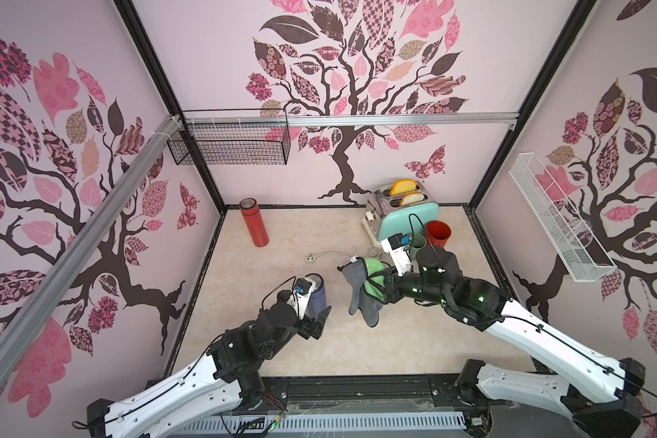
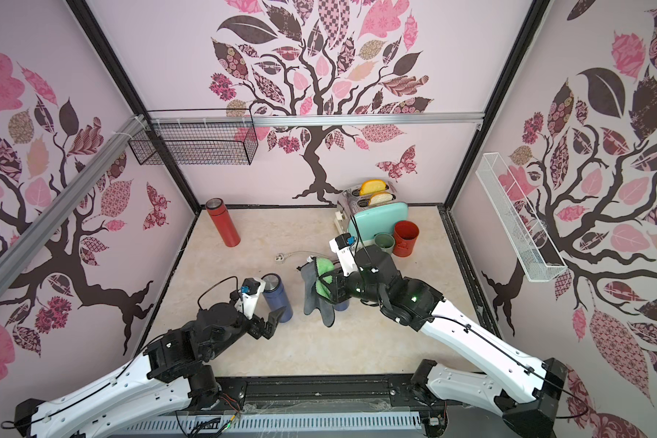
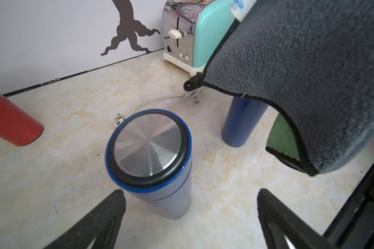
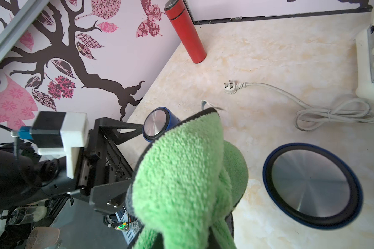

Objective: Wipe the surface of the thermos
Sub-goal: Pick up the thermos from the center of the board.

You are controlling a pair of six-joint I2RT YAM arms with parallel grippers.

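The blue thermos with a steel lid [image 3: 149, 148] is stood on the marble table [image 3: 41, 172], just in front of the left gripper [image 3: 190, 193], spread wide and empty. With the green and grey fluffy cloth [image 4: 181, 172] pinched tight in the right gripper [image 2: 329, 284], the thermos should be held still and rubbed down its side

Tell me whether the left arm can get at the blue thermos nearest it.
Probably yes. The left gripper stands open just short of that blue thermos, with only bare table between them; the cloth hangs off to the side, clear of it.
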